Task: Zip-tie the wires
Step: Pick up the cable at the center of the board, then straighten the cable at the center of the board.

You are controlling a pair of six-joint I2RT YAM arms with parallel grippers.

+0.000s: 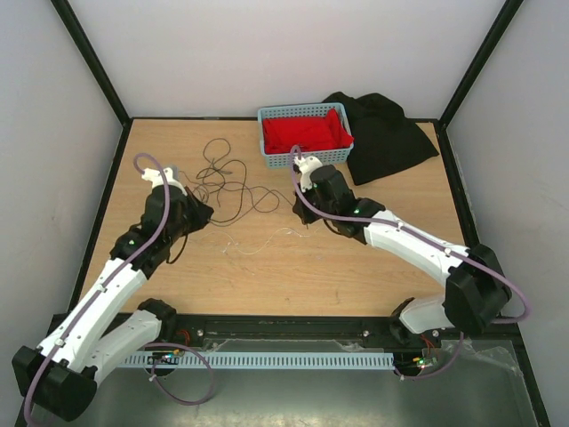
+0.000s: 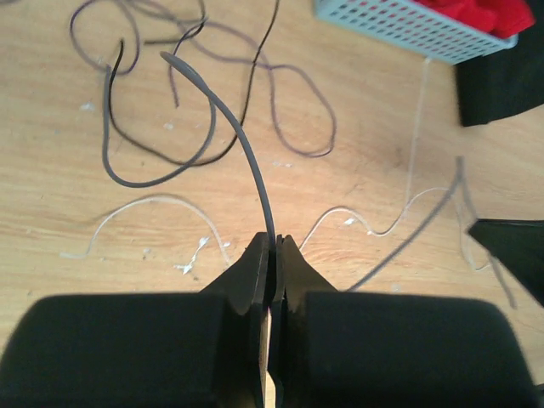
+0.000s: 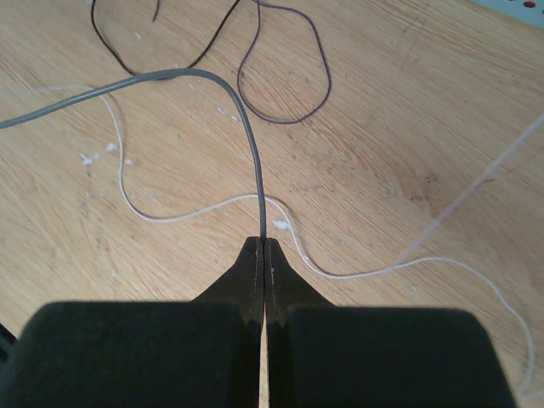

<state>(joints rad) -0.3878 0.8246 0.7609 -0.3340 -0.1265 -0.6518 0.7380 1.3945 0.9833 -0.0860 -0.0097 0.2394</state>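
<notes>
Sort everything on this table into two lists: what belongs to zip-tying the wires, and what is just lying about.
Belongs to the job: wires, with a grey strand pinched in the left gripper and in the right gripper; zip tie, seemingly the straight pale strip.
Just lying about: blue basket; red cloth inside it; black cloth beside it.

My view: wires black, grey and whitish; basket pale blue lattice; cloth red; table light wood grain.

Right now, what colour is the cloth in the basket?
Red cloth, in a light blue basket; the top external view shows it best.
</notes>
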